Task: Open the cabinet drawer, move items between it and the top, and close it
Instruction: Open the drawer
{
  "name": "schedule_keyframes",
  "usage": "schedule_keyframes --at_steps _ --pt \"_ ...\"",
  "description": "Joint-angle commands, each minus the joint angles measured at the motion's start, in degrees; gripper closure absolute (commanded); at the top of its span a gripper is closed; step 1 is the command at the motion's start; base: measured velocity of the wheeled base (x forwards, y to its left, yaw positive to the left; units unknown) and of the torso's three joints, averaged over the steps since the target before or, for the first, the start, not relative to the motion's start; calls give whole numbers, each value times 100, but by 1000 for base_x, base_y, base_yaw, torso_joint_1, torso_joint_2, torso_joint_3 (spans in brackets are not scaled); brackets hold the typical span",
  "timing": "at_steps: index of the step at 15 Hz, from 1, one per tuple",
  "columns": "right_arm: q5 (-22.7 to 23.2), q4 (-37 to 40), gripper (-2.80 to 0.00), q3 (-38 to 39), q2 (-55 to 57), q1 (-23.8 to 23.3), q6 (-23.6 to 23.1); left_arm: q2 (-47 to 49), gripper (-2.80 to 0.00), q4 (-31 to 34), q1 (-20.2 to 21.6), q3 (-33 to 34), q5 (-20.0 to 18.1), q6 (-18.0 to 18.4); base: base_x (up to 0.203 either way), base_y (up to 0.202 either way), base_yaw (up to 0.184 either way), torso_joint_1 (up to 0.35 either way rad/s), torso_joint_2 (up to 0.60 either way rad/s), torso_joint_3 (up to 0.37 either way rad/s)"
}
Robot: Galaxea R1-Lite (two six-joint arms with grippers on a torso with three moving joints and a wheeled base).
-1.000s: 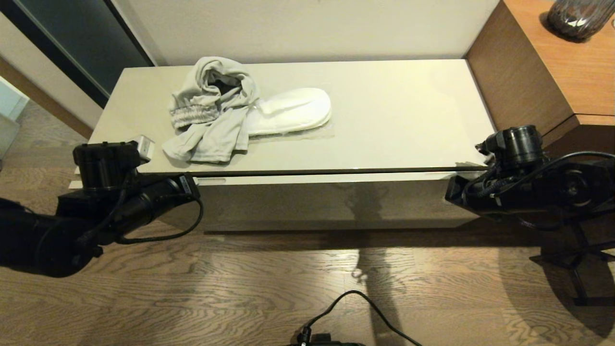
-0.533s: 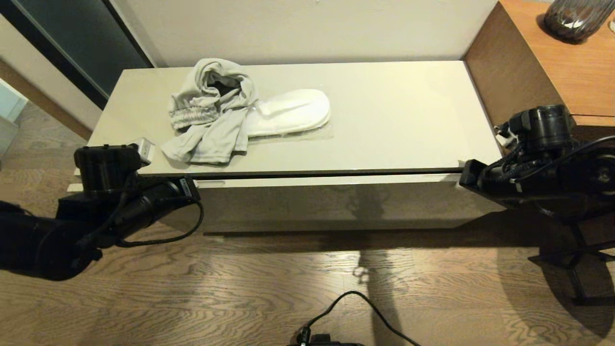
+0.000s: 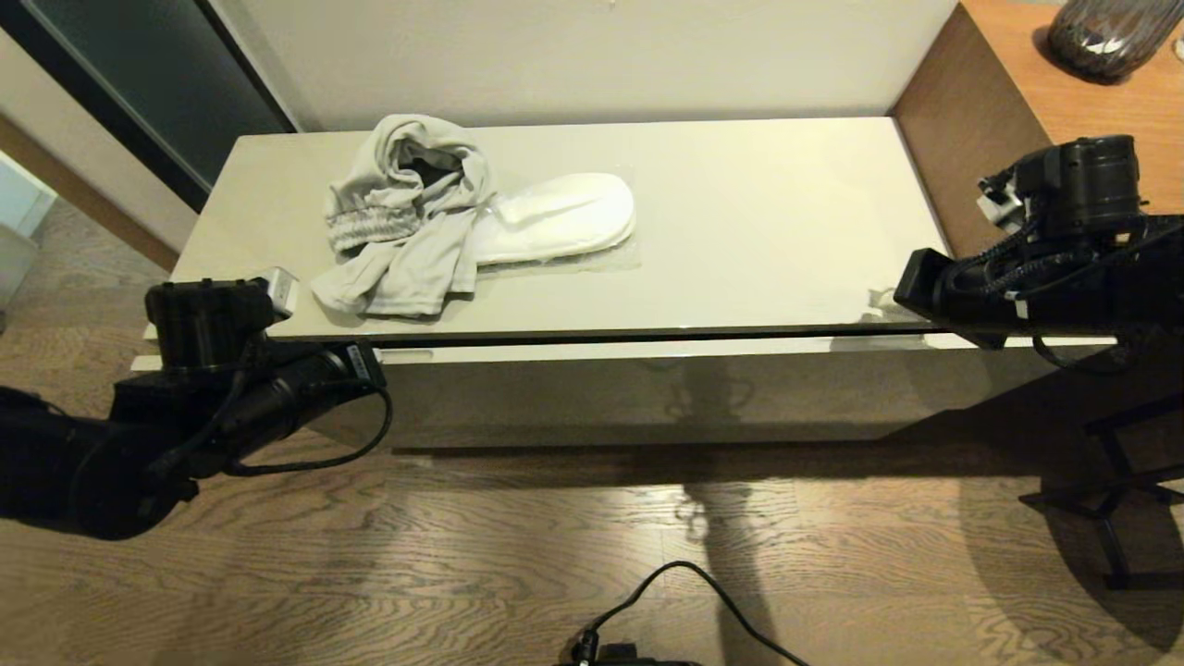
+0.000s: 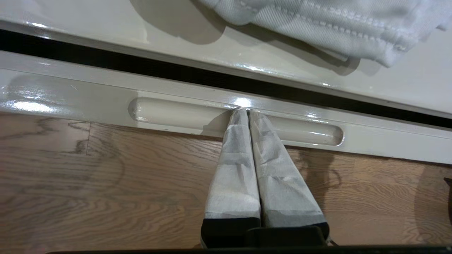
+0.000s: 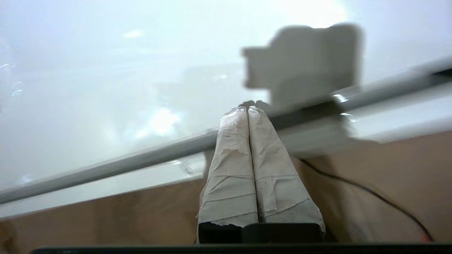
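Observation:
The cabinet drawer (image 3: 647, 349) stands barely ajar, a dark gap showing under the top (image 3: 758, 213). My left gripper (image 4: 247, 111) is shut, its taped tips pressed into the left handle slot (image 4: 169, 114). On the top lie the light grey garment (image 3: 407, 222) and, beside it, the white slippers (image 3: 560, 217) in clear plastic. The black garment is not in view. My right gripper (image 3: 883, 301) is shut and empty, hovering over the top's front right corner; the right wrist view shows its tips (image 5: 248, 110) above that edge.
The taller brown wood-grain unit (image 3: 1017, 139) stands right of the cabinet, close behind my right arm, with a dark vase (image 3: 1110, 32) on it. A black cable (image 3: 703, 592) lies on the wooden floor in front. A dark door panel (image 3: 139, 83) is at the back left.
My right arm has risen from the drawer's right front and swung right, up over the top's right corner. The left arm and the items have not moved.

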Motion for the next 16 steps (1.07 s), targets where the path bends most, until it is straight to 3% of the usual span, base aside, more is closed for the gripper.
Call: schedule_keyframes --at_steps 1,16 --pt "-9 73 0 -82 25 -1 16 68 0 -56 0 -5 -2 -9 0 0 0 0 0 0" --pt "2 11 0 607 510 -1 189 73 0 -56 0 78 -2 -9 0 0 0 0 0 0"
